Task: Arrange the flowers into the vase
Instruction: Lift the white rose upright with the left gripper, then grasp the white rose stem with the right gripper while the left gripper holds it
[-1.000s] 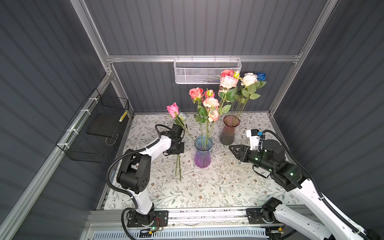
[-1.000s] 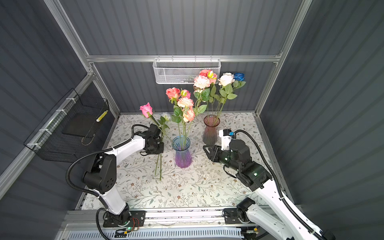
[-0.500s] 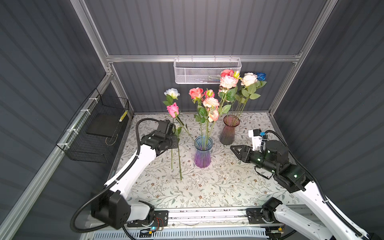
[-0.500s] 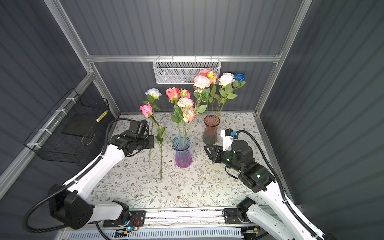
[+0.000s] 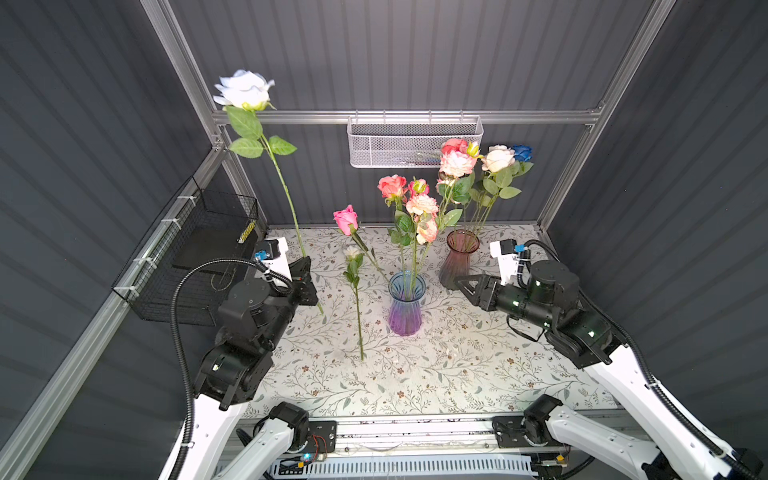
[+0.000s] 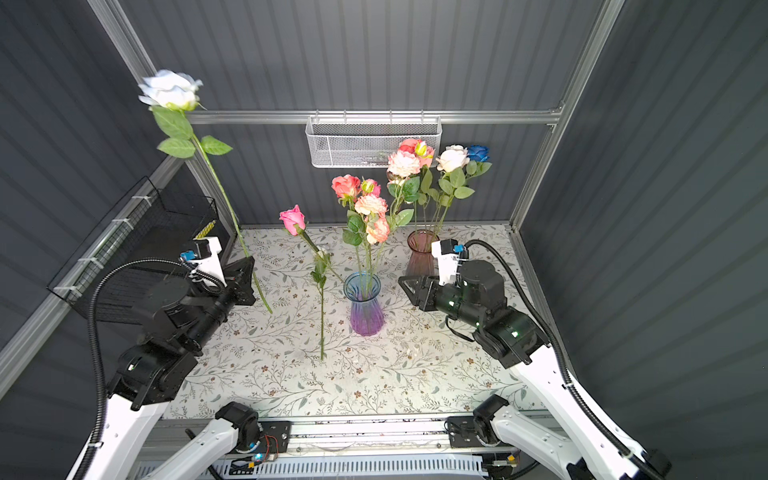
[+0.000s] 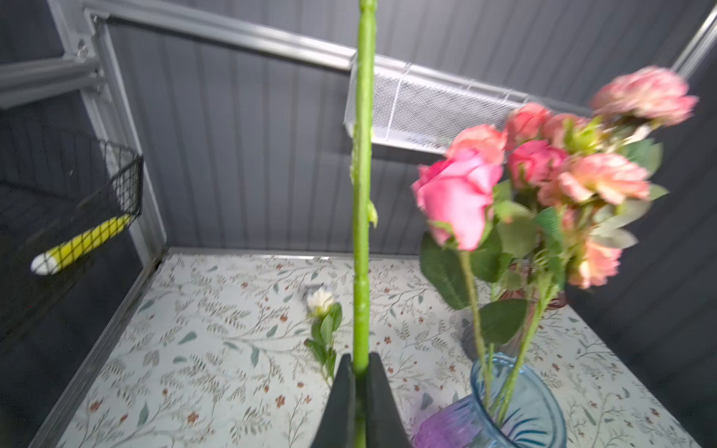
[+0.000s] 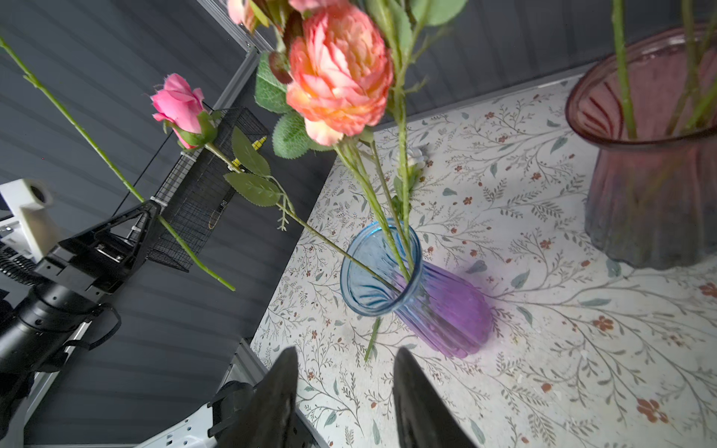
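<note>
L fingers (image 7: pixel 341 391) clamped low on the stem of the pale blue-white rose (image 5: pixel 244 90), near upright, left of the blue-purple vase (image 5: pixel 405 320). R fingers (image 8: pixel 279 388) apart, empty. Best, imo: bring stem end over rim, keep vertical, lower slow w/o knocking the pink rose (image 5: pixel 345 218).

I see a brightly lit tabletop (image 5: pixel 457 374) against dim walls (image 5: pixel 415 54). My left wrist view smears the pink flowers (image 7: pixel 458 198).

L pincer (image 6: pixel 247 269) clamps pale rose (image 6: pixel 170 89) by stem.
</note>
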Tool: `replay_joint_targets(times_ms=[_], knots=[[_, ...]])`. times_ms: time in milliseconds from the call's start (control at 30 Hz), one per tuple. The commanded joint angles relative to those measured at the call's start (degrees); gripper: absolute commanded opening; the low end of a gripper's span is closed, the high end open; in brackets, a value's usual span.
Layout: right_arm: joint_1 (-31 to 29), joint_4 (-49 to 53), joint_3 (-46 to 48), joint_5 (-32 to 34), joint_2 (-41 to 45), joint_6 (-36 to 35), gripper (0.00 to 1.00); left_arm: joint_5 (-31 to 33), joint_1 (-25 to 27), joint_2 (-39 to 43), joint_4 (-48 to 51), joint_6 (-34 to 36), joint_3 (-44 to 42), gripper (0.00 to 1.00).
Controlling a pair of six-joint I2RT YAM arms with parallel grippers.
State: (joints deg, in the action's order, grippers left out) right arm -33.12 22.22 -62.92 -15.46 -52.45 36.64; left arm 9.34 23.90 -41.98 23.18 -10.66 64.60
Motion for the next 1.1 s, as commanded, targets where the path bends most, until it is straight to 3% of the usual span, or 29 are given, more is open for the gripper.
replay_joint_targets(times_ms=[0, 233, 333, 600, 900, 1067], knots=[[-0.9, -3.3, -5.1, -1.0, -2.2, -3.7, 0.44, -9.8, -0.1, -2.4, -3.2, 3.5, 3.7, 0.00], [-5.1, -2.0, -16.7, 1.0, -9.7, -8.7, 0.48, -19.4, -0.1, -4.4, -2.3, 2.7, 7.5, 0.00], [-7.1, -1.9, -22.6, 1.3, -14.3, -10.7, 0.50, -25.3, -0.1, -5.6, -3.3, 1.2, 7.2, 0.00], [-14.5, 1.5, -42.5, 2.7, -28.1, -15.5, 0.55, -34.0, -0.1, -5.2, -6.8, -5.3, 4.0, 0.00], [-16.9, 1.2, -61.1, -2.5, -44.4, -12.4, 0.56, -35.7, 0.0, -4.5, -4.6, -5.8, 3.4, 0.00], [-17.8, 0.7, -65.2, -3.2, -49.0, -10.8, 0.54, -36.2, 0.0, -4.1, -4.5, -6.1, 2.3, 0.00]])
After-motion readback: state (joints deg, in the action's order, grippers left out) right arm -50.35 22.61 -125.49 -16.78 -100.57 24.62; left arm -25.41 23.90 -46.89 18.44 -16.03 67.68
